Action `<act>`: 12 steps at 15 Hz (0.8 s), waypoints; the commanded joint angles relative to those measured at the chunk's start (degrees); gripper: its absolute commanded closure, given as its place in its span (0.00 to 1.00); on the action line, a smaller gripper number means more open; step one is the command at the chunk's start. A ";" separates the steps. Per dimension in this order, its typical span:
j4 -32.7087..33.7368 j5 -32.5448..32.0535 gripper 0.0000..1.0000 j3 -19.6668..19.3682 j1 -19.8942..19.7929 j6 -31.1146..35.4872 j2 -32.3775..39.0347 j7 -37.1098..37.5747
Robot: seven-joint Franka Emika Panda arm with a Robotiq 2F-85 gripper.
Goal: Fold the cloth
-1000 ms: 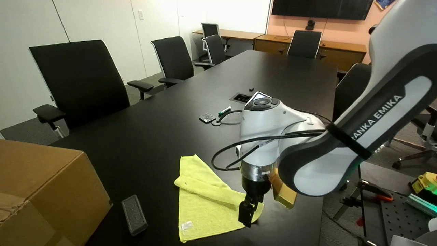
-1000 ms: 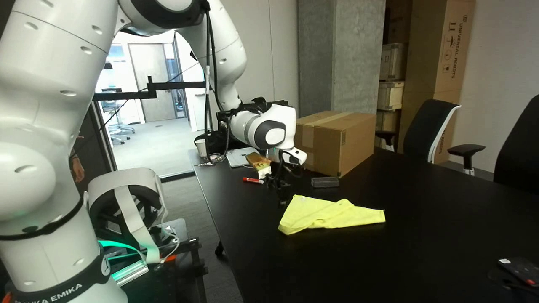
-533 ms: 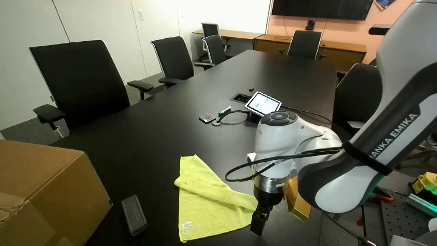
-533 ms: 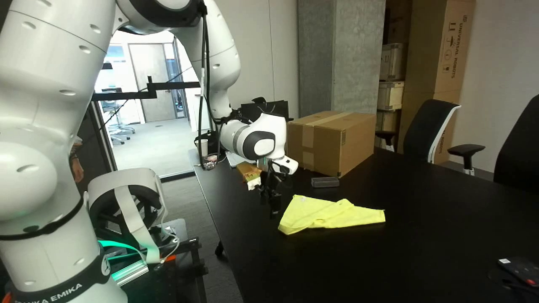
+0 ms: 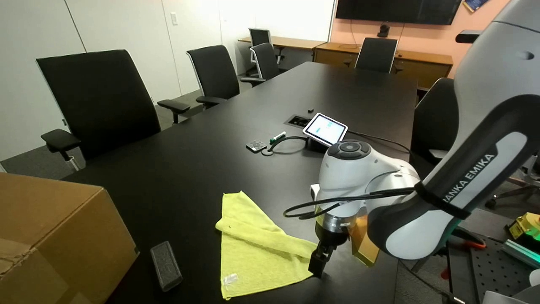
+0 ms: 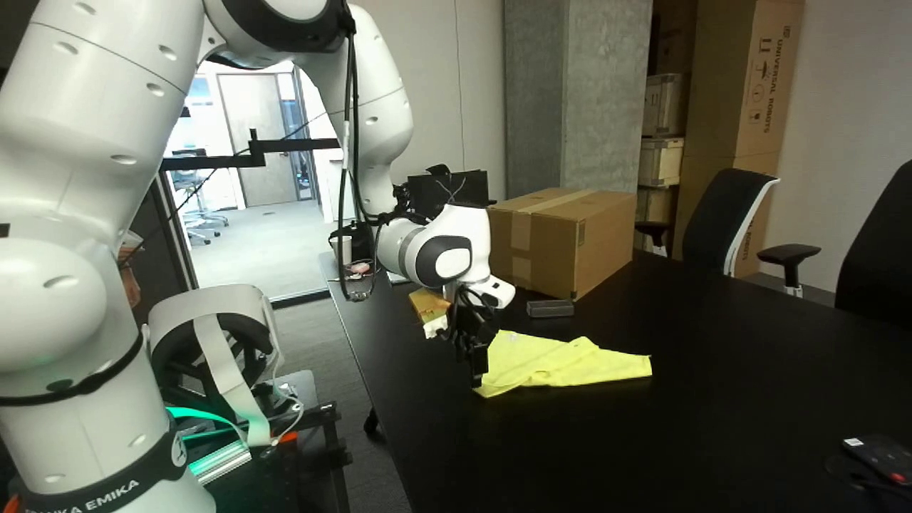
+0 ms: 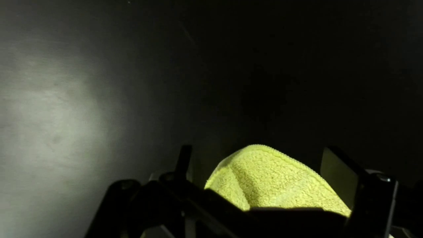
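A yellow cloth lies on the dark table with a fold across it; it shows in both exterior views (image 5: 257,266) (image 6: 563,365). In the wrist view, its rounded, creased corner (image 7: 281,178) lies between the two fingers. My gripper (image 7: 256,150) is open, fingers wide apart, holding nothing. In both exterior views the gripper (image 5: 316,268) (image 6: 477,372) points down at the cloth's corner nearest the robot's side, low and close to the table. Whether the fingertips touch the table or cloth cannot be told. The gripper body hides the lower part of that corner in the wrist view.
A large cardboard box (image 5: 67,240) stands on the table, with a dark grey block (image 5: 166,266) between it and the cloth. A tablet (image 5: 325,129), a cable and a green marker (image 5: 277,137) lie farther along the table. A tool cart (image 5: 493,270) stands beside the table.
My gripper has moved off the cloth's top to beside its corner, then back slightly toward the corner and lower. The cloth looks unmoved. The tablet is uncovered in an exterior view.
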 commanded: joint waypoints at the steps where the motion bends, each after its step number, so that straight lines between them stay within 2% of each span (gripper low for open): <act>1: 0.26 -0.04 0.00 -0.46 0.51 1.43 0.60 1.49; 2: 0.38 0.03 0.09 -0.44 0.47 1.53 0.89 1.50; 3: 0.54 0.12 0.27 -0.32 0.36 1.41 1.00 1.38; 10: 0.99 0.77 0.82 -0.20 -0.35 2.29 0.99 1.04; 12: 1.04 0.93 0.94 -0.14 -0.63 2.46 0.74 0.93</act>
